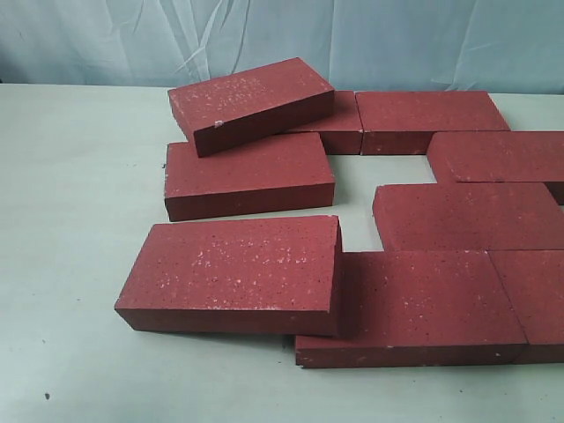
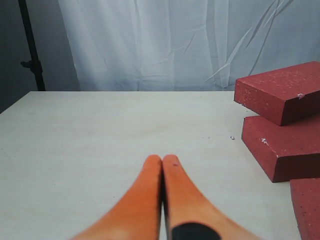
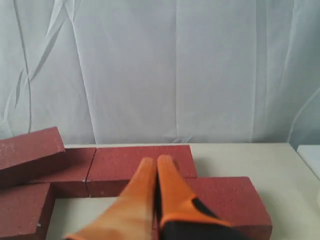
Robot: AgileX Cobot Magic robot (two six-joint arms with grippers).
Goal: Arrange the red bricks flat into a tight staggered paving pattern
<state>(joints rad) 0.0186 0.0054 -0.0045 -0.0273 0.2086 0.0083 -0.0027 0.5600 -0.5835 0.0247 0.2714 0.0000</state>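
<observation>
The left claw [image 2: 162, 160] and right claw [image 3: 156, 161] are both pinched shut on nothing, while the red bricks [image 1: 441, 291] lie on the table [image 1: 70, 176] only partly paved: right ones flat, two left ones tilted onto neighbours, gaps unclosed.

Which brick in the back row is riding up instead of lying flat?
The back-left brick: it sits skewed and propped up, while the other back bricks lie flat.

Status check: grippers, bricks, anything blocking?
Left gripper shut, empty, over table. Right gripper shut, empty, facing red bricks. Back-left brick and front-left brick tilted onto neighbours; gaps open. No foreign objects seen.
</observation>
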